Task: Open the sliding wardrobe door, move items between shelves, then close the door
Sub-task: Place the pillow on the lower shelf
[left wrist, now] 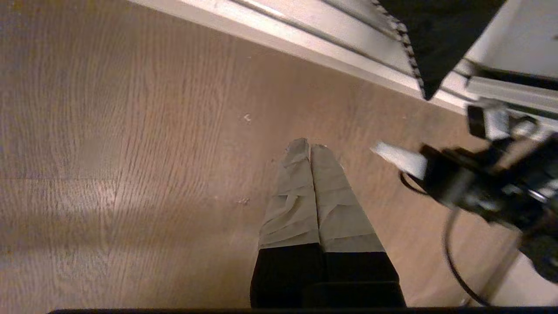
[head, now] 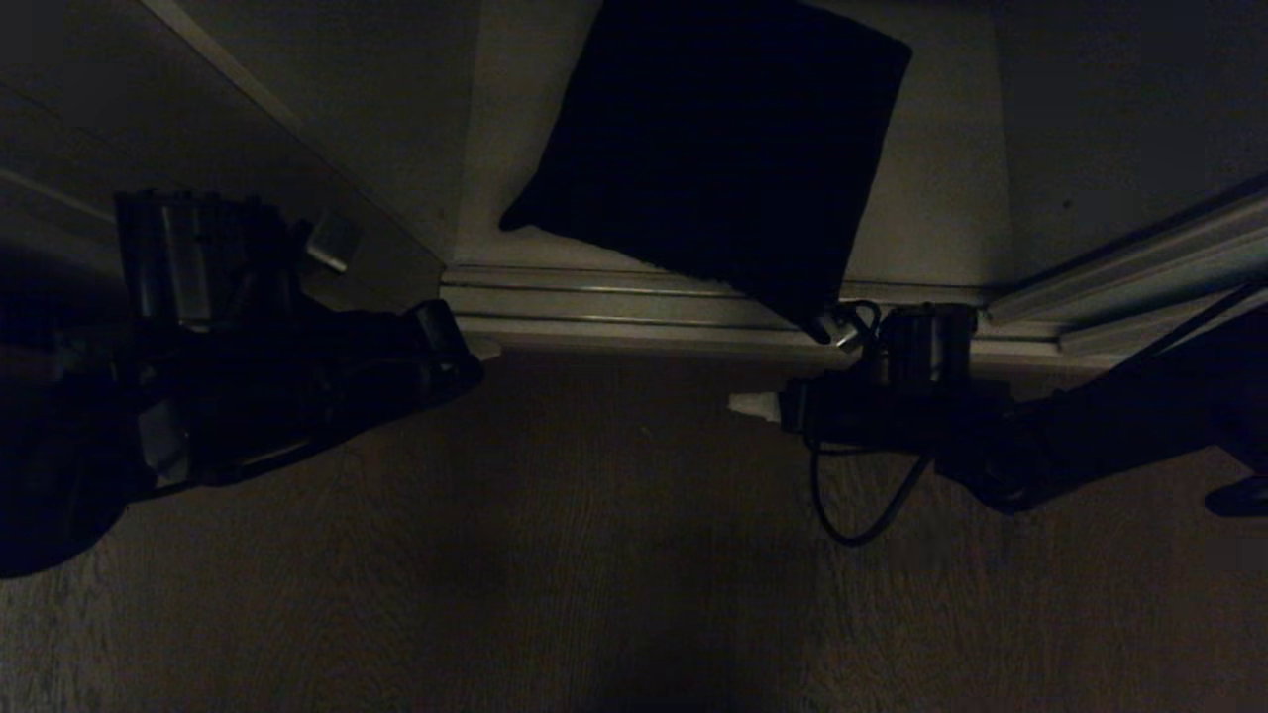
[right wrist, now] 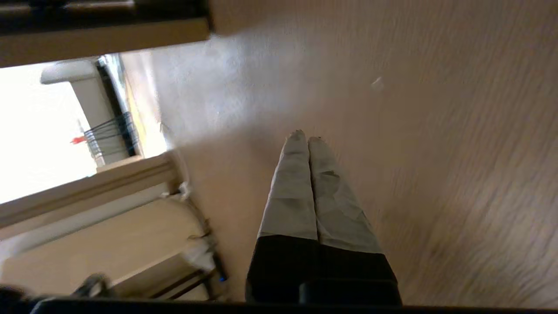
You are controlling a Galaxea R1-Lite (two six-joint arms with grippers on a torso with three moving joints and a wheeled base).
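In the head view the wardrobe stood open at its lowest level: the black cushion (head: 718, 149) lay on the bottom shelf (head: 931, 228) in the upper middle of the frame, one corner hanging over the floor track (head: 634, 297) that ran across the centre. A pale panel slanting through the upper left looked like the door (head: 337, 129), though in the dim light I could not tell it for certain from the wardrobe's side wall; a silver rail (head: 1139, 257) slanted in from the right edge. The left gripper (left wrist: 310, 150) was closed, its taped fingers (left wrist: 292, 196) pressed together with nothing between them, over bare wood floor (left wrist: 130, 152) short of the track; in the head view that arm sat at centre left. The right gripper (right wrist: 305, 139) was likewise closed and empty above the floor, at centre right of the head view, just below the cushion's hanging corner. Judging from this, the opening step seemed done, since the interior was exposed. Whether the black cushion had reached its final shelf could not be told from these views; the rust-brown and pale knit pieces and the higher shelves were out of frame. With both grippers empty and outside the wardrobe, at least closing the door remained, and possibly more moving.
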